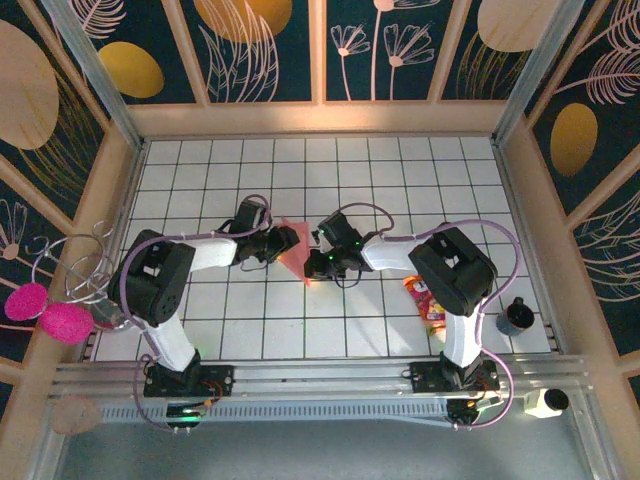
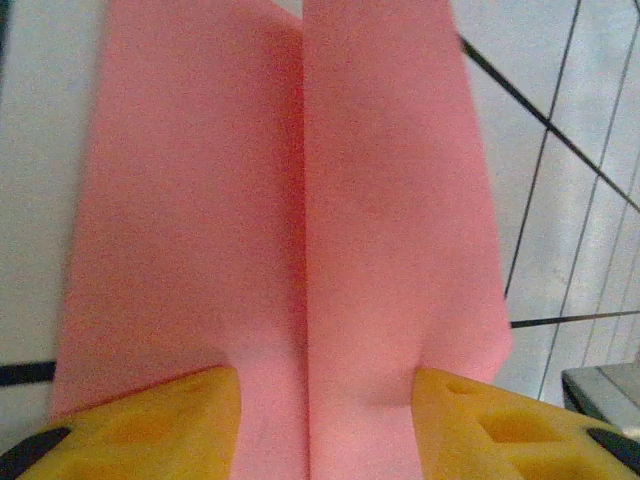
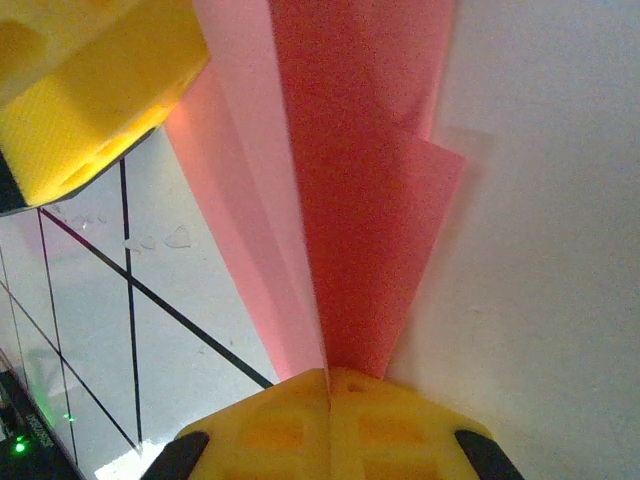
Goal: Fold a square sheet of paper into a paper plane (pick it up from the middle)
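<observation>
Toward the near right of the table (image 1: 400,180), at about 4 o'clock from its centre, a red and yellow snack packet (image 1: 426,300) lies flat beside the right arm. Farther in, at the centre, both claws meet over the white tiles with the pink paper sheet (image 1: 296,256) between them, folded along a centre crease. The right claw (image 3: 330,382), at 3 o'clock of the sheet, is clenched on its folded edge, fingers pressed together. The left claw (image 2: 322,405), at 9 o'clock, has its yellow fingers (image 2: 150,425) spread with the sheet's two flaps between them. Whether they press the paper I cannot tell.
</observation>
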`<control>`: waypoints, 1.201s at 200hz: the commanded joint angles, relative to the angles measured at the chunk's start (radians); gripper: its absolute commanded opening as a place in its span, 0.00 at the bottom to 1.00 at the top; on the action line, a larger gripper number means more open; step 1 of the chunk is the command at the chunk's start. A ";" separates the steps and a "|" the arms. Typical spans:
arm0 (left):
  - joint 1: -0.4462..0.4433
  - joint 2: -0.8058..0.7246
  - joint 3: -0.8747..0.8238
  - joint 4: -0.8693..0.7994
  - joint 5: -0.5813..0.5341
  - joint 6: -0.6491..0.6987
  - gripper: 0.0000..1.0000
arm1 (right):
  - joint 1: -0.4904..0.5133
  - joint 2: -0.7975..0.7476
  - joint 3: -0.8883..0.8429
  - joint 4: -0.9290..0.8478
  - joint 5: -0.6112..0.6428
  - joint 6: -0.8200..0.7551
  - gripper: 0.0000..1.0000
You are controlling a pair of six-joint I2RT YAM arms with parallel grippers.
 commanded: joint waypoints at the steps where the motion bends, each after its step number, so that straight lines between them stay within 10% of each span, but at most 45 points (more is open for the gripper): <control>1: 0.003 -0.043 0.009 -0.076 -0.045 0.027 0.50 | -0.022 0.015 -0.018 -0.001 -0.045 -0.034 0.02; 107: -0.005 -0.178 -0.150 0.299 0.135 0.031 0.36 | -0.137 0.066 -0.062 0.070 -0.360 -0.153 0.00; 240: -0.020 -0.003 -0.114 0.384 0.230 0.035 0.24 | -0.174 0.090 -0.077 0.073 -0.384 -0.163 0.00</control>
